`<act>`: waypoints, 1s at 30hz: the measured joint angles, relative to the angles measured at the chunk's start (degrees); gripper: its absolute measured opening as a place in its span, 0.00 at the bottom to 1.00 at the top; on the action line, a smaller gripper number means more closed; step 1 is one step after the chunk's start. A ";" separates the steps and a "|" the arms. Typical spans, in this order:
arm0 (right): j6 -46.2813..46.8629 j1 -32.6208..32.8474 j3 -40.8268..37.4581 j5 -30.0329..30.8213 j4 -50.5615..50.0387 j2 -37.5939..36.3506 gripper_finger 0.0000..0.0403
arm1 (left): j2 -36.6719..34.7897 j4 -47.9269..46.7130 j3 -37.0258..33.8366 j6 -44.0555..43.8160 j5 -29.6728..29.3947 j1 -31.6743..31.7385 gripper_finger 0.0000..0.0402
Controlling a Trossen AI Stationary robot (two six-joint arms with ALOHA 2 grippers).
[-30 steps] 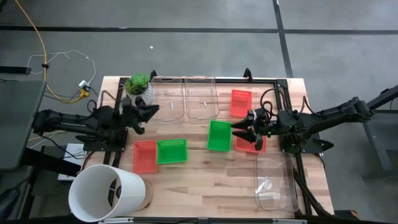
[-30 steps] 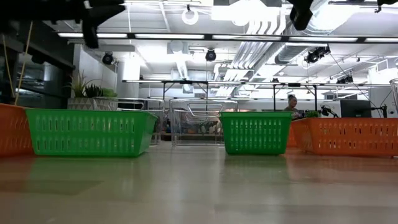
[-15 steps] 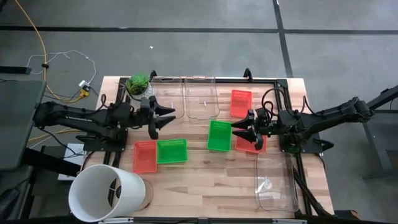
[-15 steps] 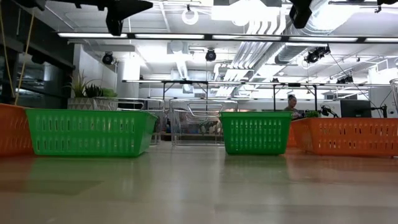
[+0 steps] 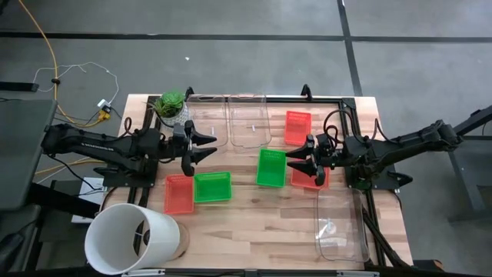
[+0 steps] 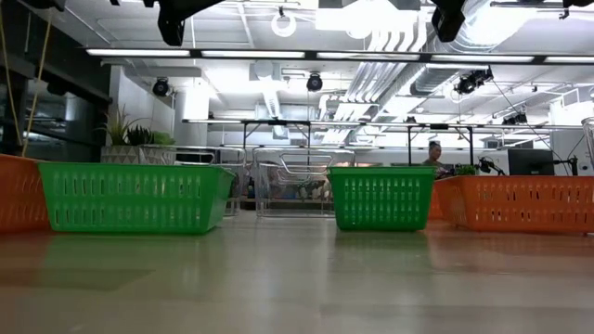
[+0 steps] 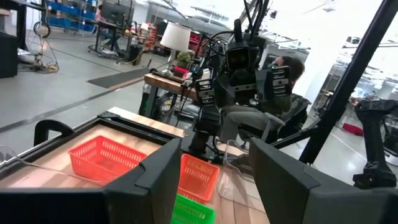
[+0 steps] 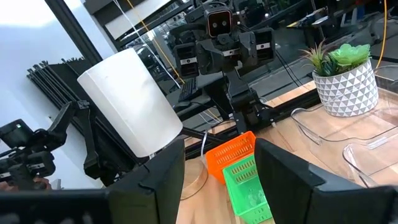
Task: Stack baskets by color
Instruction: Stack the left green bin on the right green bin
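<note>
A pale wooden table (image 5: 254, 223) stands on grey concrete floor. On it, a red basket (image 5: 178, 193) touches a green basket (image 5: 212, 187); another green basket (image 5: 270, 168) and two red baskets (image 5: 297, 127) lie toward the right. The left gripper (image 5: 206, 146) and right gripper (image 5: 295, 163) hover with fingers spread, holding nothing. A white lamp stands at the corner.

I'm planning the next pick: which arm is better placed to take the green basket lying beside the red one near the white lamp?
Probably the left. The left gripper hovers with open jaws just behind that green basket. The right gripper hangs by the other green basket, farther away.
</note>
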 joint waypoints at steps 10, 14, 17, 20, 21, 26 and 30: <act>-2.17 0.00 0.00 -0.02 0.00 0.00 0.45 | 0.00 0.02 0.02 -0.01 -0.11 0.00 0.45; -2.64 0.00 0.00 0.25 0.00 0.00 0.45 | 0.00 0.04 0.02 -0.02 0.30 0.00 0.45; -4.13 0.00 0.00 1.36 0.00 0.00 0.45 | 0.00 0.03 0.02 -0.02 1.20 0.00 0.45; -4.52 0.00 0.00 2.95 0.00 0.00 0.45 | 0.00 0.02 0.02 -0.71 1.33 0.00 0.45; -4.54 0.00 0.00 3.08 0.00 0.00 0.45 | 0.00 0.02 0.02 -1.22 1.31 0.00 0.45; -4.52 0.00 0.00 3.10 0.00 0.00 0.45 | 0.48 -7.43 2.39 -4.30 1.55 0.00 0.45; -4.52 0.00 0.00 3.10 0.00 0.00 0.45 | 4.11 -26.45 9.55 -3.90 1.51 -0.41 0.45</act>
